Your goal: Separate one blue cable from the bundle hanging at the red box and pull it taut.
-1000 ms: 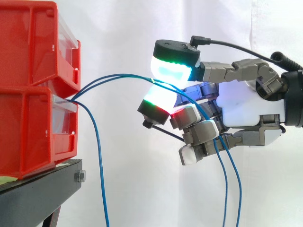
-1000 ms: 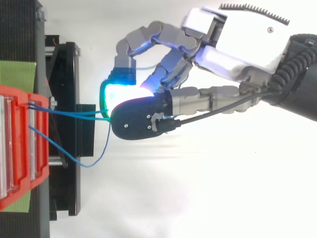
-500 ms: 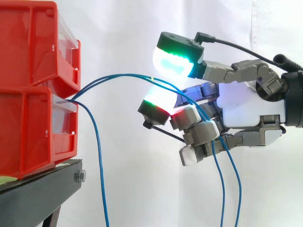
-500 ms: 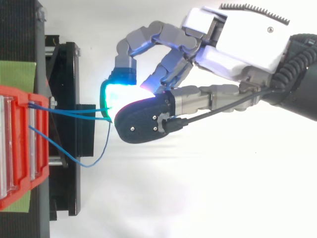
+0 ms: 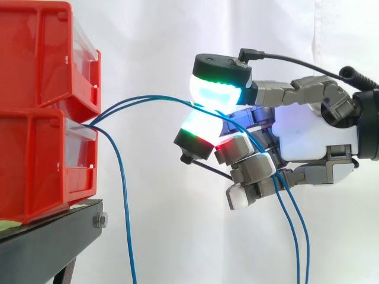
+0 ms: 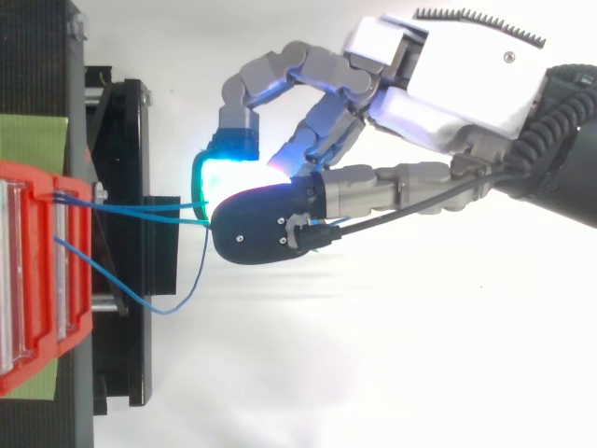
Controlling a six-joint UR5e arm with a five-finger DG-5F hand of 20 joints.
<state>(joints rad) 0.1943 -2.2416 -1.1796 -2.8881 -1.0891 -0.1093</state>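
Moved since earlier: the upper glowing pad, tipped up and away half a second ago, is back down against the lower pad; the loose cable tails under the hand have swung slightly rightward.
Red boxes: upper red box stacked on lower red box, at the edge of the surface that faces the hand.
Surface: black surface carrying both boxes, in front of a white curtain.
Third blue cable: leaves the lower box front and hangs straight down beside the surface edge, well apart from the hand.
Pair of blue cables: leave the same box front, arch up and across to the hand, pass between the pads, then drop behind the curled fingers.
Hand: level with the boxes, reaching in from the right.
Fingers: closed in a pinch on the pair; the lower ones are curled in.
Done: one strand is already left out of the grasp.
Left: two strands are held where one is wanted, and both still bow slack, so the split and the taut pull appear outstanding.
Hidden: the anchoring inside the box; whether both strands are squeezed equally; the tails, cut off at the lower edge of the side view.
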